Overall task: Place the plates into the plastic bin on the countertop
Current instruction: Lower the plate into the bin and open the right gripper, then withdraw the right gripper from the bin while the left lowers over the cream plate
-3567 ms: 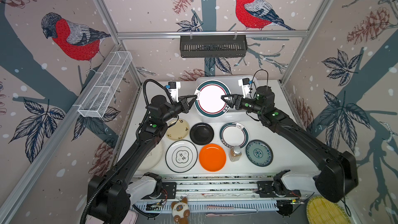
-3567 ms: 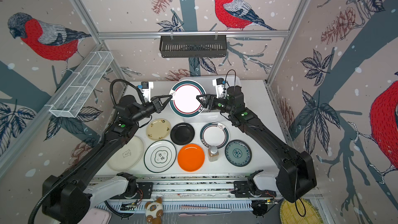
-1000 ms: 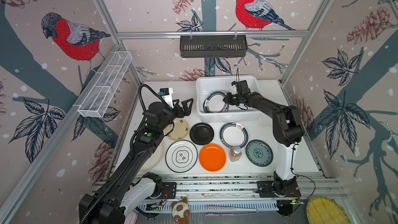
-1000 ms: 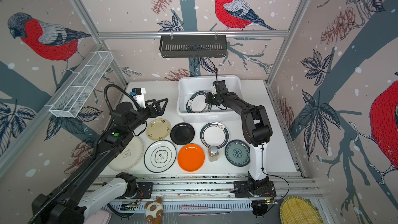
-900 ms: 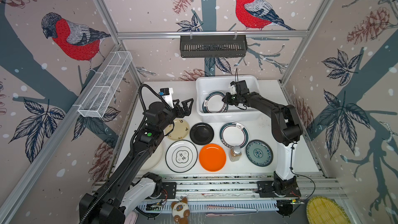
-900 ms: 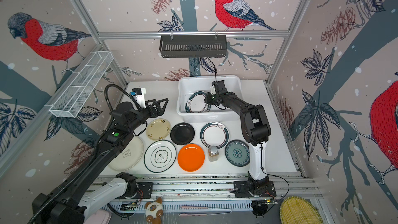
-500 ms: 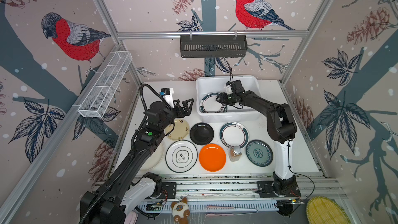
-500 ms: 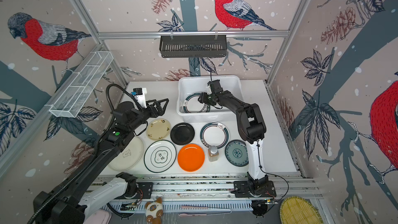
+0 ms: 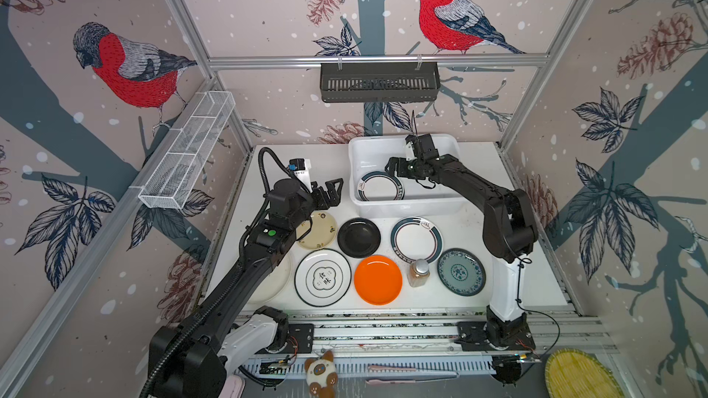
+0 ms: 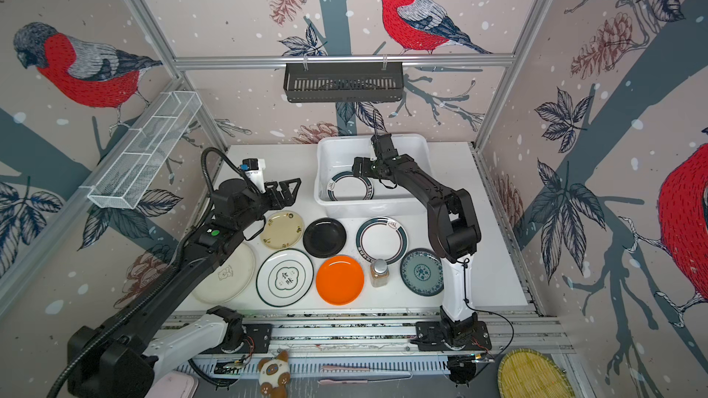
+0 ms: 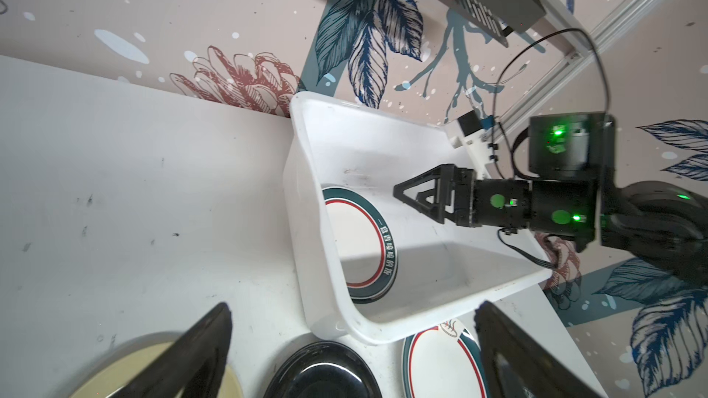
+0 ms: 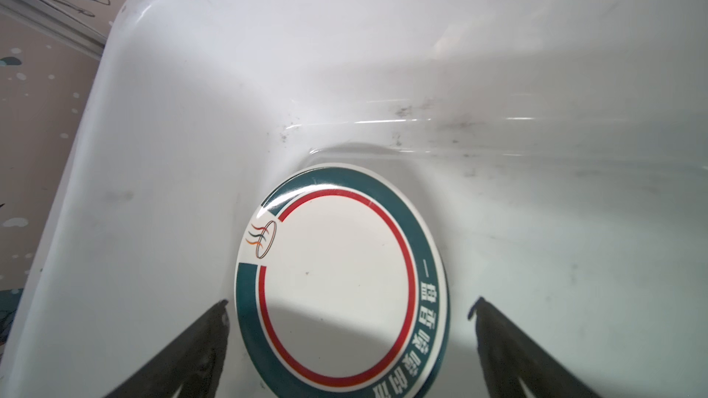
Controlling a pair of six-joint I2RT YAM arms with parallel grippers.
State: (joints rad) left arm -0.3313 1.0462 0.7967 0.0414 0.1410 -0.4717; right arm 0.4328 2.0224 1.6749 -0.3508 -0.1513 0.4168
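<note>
The right gripper (image 9: 394, 169) hung low inside the bin (image 9: 402, 208) with its jaws wide apart and holding nothing. In the right wrist view the jaws stood on either side of the teal-rimmed plate (image 12: 337, 281), seemingly without touching it. This plate lay flat on the bin floor, close to the wall on the left arm's side, so I judged it as delivered. The left gripper (image 9: 332, 190) was also spread and empty. It was raised over the countertop (image 9: 329, 162) beside the bin, probably to keep clear of the other arm. Seven plates, among them the orange plate (image 9: 377, 279), waited in front of the bin around a bottle (image 9: 418, 272).
</note>
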